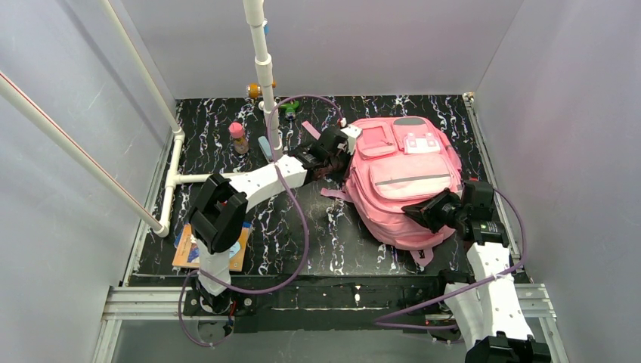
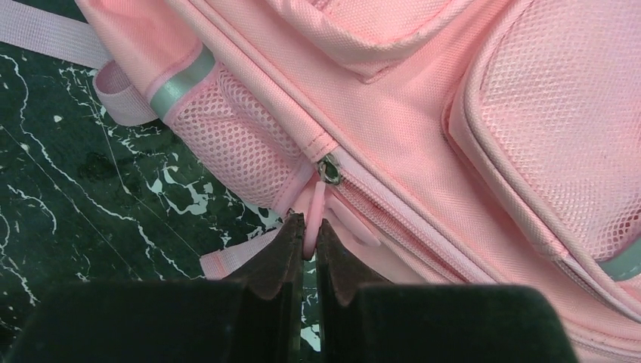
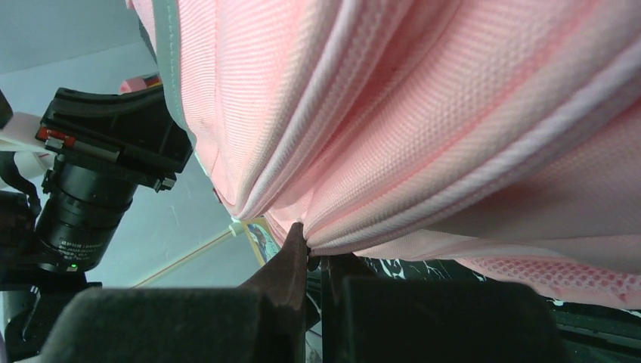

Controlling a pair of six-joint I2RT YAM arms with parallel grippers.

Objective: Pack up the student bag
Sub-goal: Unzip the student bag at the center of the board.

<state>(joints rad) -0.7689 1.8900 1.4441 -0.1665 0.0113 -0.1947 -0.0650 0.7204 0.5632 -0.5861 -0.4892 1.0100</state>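
Student bag [image 1: 401, 181] lying front-up on the right half of the dark marbled table [image 1: 302, 242], pinched by both arms.
The left gripper [image 2: 310, 231] is closed on the pink zip pull [image 2: 316, 204] that hangs from a metal slider [image 2: 329, 169] beside the mesh side pocket [image 2: 234, 144], partway along the bag's left side. The right gripper [image 3: 311, 246] is clamped on a fold of fabric at the bag's front, just below the front pocket, holding that fold up off the table.

My left arm [image 1: 261, 181] and right arm [image 1: 495, 283] wear white shells with black joints, based at the counter's [image 1: 340, 242] near edge. A purple cable [image 1: 302, 227] trails each; pincer fingers [image 2: 276, 261] are dull black.
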